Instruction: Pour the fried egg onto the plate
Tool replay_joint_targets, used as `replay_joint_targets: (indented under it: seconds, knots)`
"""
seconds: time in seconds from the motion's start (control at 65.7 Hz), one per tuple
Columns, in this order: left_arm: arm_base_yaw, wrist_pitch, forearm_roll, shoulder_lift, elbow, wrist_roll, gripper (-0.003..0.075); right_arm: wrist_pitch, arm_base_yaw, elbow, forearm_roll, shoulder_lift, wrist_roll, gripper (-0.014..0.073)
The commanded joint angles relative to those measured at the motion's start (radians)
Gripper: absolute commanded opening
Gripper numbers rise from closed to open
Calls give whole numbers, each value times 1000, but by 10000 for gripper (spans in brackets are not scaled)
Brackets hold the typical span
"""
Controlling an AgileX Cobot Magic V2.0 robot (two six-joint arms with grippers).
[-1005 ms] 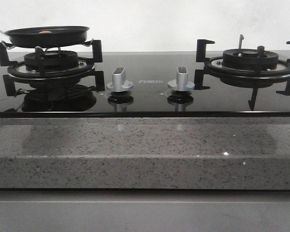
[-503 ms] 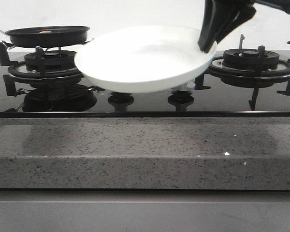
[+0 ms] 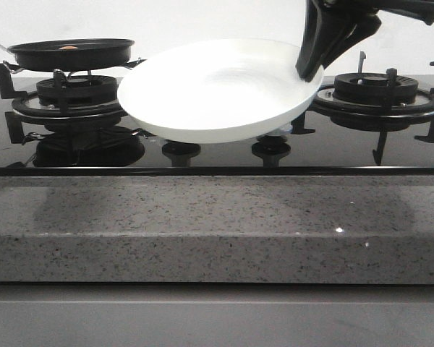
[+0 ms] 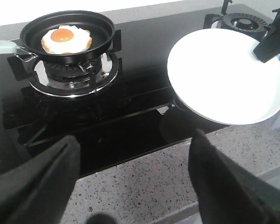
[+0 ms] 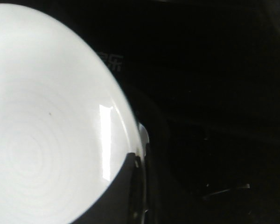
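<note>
The right tool (image 3: 311, 69) pinches the plate (image 3: 217, 90) by its rim above the hob, the fried egg (image 4: 66, 39) lies in the pan (image 4: 100, 28) to its left, nearer the spread left tool (image 4: 130, 182).

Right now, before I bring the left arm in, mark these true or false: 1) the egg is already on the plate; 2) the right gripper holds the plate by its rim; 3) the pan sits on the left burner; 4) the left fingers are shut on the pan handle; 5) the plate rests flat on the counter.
1) False. The egg lies in the pan; the plate is bare.
2) True. The right gripper clamps the plate's rim.
3) True. The pan sits on the left burner.
4) False. The left fingers are spread, away from the handle.
5) False. The plate is held in the air above the stove, between the burners.
</note>
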Motion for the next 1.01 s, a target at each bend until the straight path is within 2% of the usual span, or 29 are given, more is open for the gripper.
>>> replay_joint_targets:
  seconds: [0.0, 0.107, 0.213, 0.381, 0.533, 0.67, 0.838, 0.99]
  knots:
    - [-1, -81, -5, 13, -29, -5, 530, -55, 0, -23, -4, -42, 1, -101]
    - [16, -95, -5, 17, -31, -9, 585, -55, 0, -23, -4, -42, 1, -101]
    - [29, -51, -7, 53, -77, -64, 585, -55, 0, -23, -4, -42, 1, -101]
    - [37, 22, -7, 176, -205, -66, 585, -55, 0, -23, -4, -42, 1, -101]
    - [37, 186, 2, 346, -378, -83, 558, -55, 0, -23, -4, -42, 1, -101]
    - [62, 267, 8, 489, -500, -83, 553, -55, 0, -23, -4, -42, 1, -101]
    - [201, 322, 12, 634, -609, -83, 552, -55, 0, -23, -4, -42, 1, -101]
    - [372, 336, -111, 716, -653, -75, 552, -55, 0, -23, -4, -42, 1, -101]
